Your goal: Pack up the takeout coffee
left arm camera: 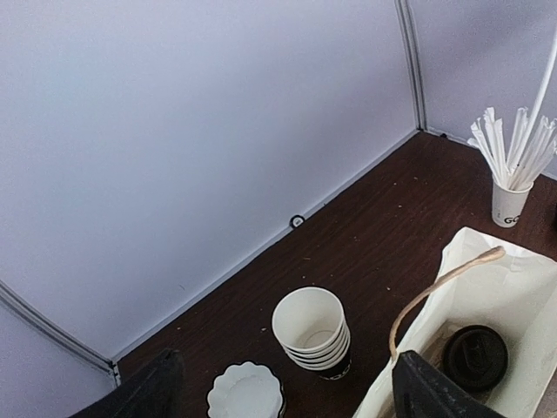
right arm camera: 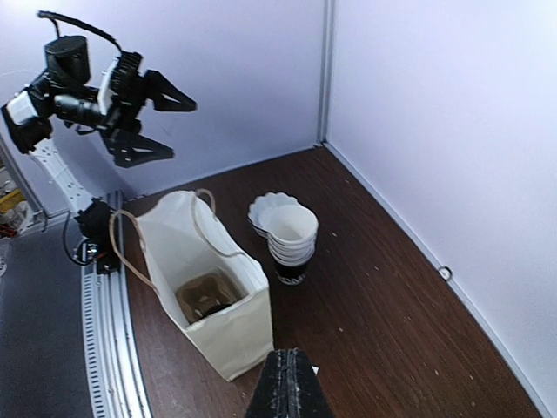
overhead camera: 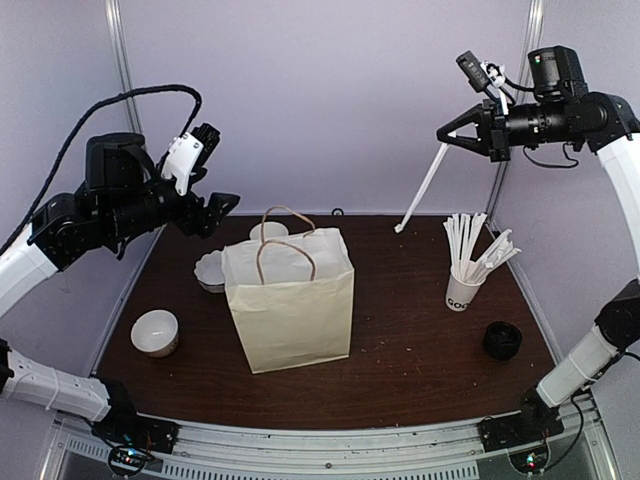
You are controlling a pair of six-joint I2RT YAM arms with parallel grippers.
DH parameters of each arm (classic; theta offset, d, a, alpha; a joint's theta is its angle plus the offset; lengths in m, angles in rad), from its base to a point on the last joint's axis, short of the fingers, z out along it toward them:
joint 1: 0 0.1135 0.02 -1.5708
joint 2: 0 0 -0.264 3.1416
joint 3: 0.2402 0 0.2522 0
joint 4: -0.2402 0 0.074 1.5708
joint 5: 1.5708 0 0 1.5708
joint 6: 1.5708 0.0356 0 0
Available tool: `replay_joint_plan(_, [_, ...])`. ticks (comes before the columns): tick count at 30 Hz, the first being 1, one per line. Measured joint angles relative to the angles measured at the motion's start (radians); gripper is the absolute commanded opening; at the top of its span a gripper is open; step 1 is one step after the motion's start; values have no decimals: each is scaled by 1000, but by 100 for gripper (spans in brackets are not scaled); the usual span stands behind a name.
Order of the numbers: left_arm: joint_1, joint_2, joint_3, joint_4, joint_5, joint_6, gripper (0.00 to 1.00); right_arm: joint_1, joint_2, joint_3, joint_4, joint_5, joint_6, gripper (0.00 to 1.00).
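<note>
The takeout coffee shows only as a black lid (left arm camera: 475, 355) down inside the cream paper bag (overhead camera: 290, 300), in a brown cardboard carrier (right arm camera: 202, 294); its lettering is hidden. My left gripper (overhead camera: 222, 213) is open and empty, raised just left of the bag's top; in the left wrist view its gripper (left arm camera: 285, 379) hangs over the cup stack and the bag's edge. My right gripper (overhead camera: 443, 136) is high at the back right, shut on a long white wrapped stick (overhead camera: 420, 185) that hangs down toward the table. In the right wrist view its own gripper (right arm camera: 290, 366) is shut, at the bottom edge.
A stack of unlidded cups (left arm camera: 313, 335) and scalloped white lids (left arm camera: 246, 392) stand behind the bag at the left. A white bowl (overhead camera: 155, 332) sits at the front left. A white lettered cup of sticks (overhead camera: 465, 290) and a loose black lid (overhead camera: 502, 340) are at the right.
</note>
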Motion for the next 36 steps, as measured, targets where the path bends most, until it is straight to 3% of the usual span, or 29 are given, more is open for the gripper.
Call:
replay_joint_plan(12, [12,-134,-27,-5,-114,-42,88,275,138,161,154,-124,98,0])
replay_joint_plan(22, [12,-175,-69,-28,-125,-53,88,497,364,242,171,-14,72,0])
replay_joint_plan(23, [12,-182,-75,-30,-126,-54,88,512,395,250,171,4,69,10])
replay_joint_plan(26, [12,-200,-87,-33,-128,-56,88,552,498,281,172,51,68,55])
replay_joint_plan(27, [12,-205,-92,-35,-128,-57,88,562,527,286,172,60,67,62])
replay_joint_plan(31, [12,-217,-103,-46,-129,-60,89,590,610,287,142,98,45,76])
replay_joint_plan(36, [12,-218,-127,-50,-129,-59,90,586,538,273,107,157,3,81])
